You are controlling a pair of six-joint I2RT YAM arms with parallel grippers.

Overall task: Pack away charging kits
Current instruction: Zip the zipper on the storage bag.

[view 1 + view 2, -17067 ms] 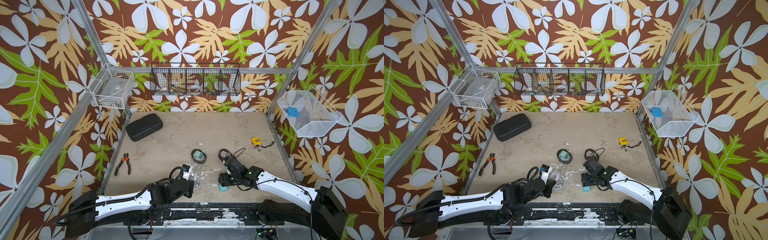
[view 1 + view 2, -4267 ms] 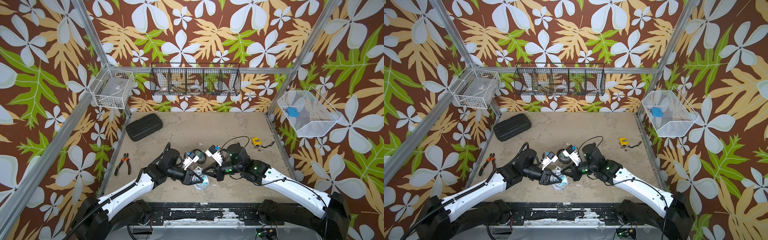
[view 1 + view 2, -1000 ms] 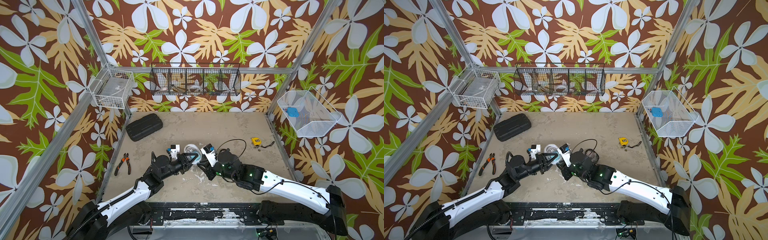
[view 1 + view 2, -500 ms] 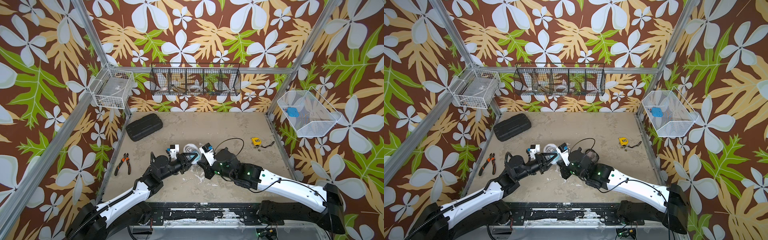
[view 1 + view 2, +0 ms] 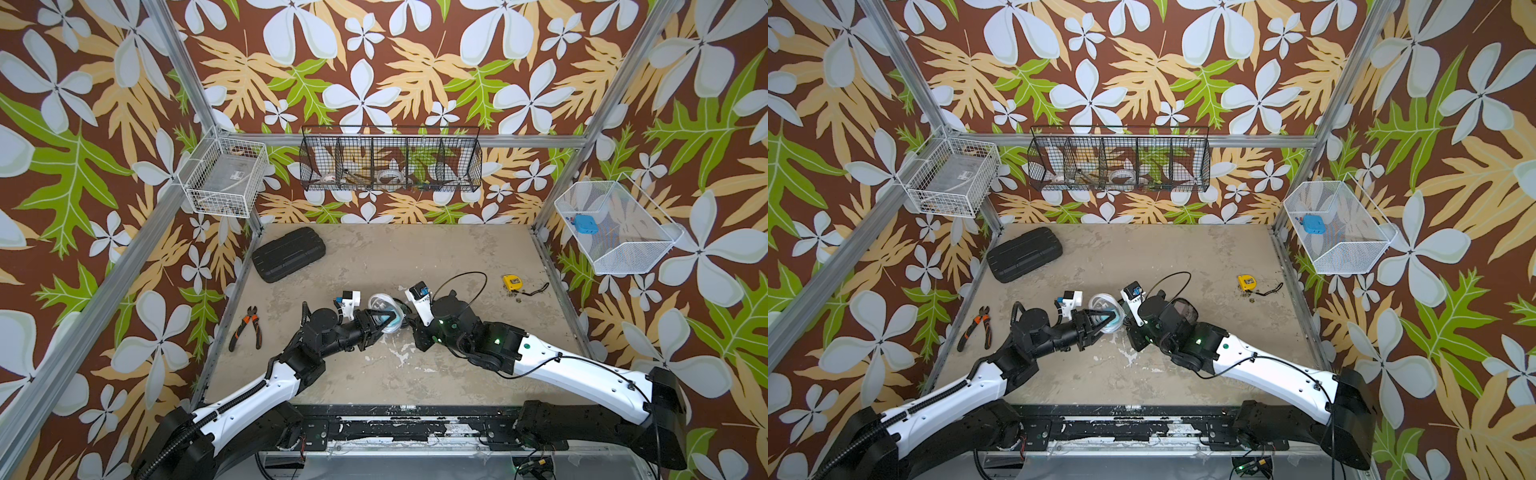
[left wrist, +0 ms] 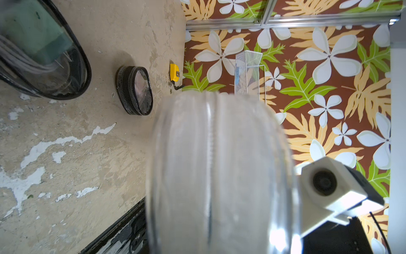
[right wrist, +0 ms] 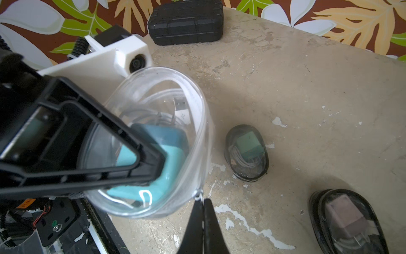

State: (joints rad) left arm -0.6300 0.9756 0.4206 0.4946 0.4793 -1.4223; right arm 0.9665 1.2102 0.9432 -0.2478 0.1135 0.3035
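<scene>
Right gripper (image 7: 203, 205): tips pressed together, nipping what looks like the zip tab (image 7: 198, 195) on the rim of the clear pouch (image 7: 198, 132). Left gripper (image 5: 380, 323) is clamped on that pouch's wall and holds it up between the two arms, over the middle of the table (image 5: 457, 257), its two halves lying together. Teal plug (image 7: 167, 149) and white cable (image 7: 182, 107) are already inside.

So I read this as the zip-up step on the last kit. Next I drag the tab round the rim while the left holds the pouch steady. It needs a firm pinch and a curved pull.

The mint-plug pouch (image 7: 246, 154) and pink-plug pouch (image 7: 347, 222) lie on the table nearby and look shut. Hard case (image 5: 289, 254), pliers (image 5: 248, 328) and tape measure (image 5: 512, 282) sit well apart.
</scene>
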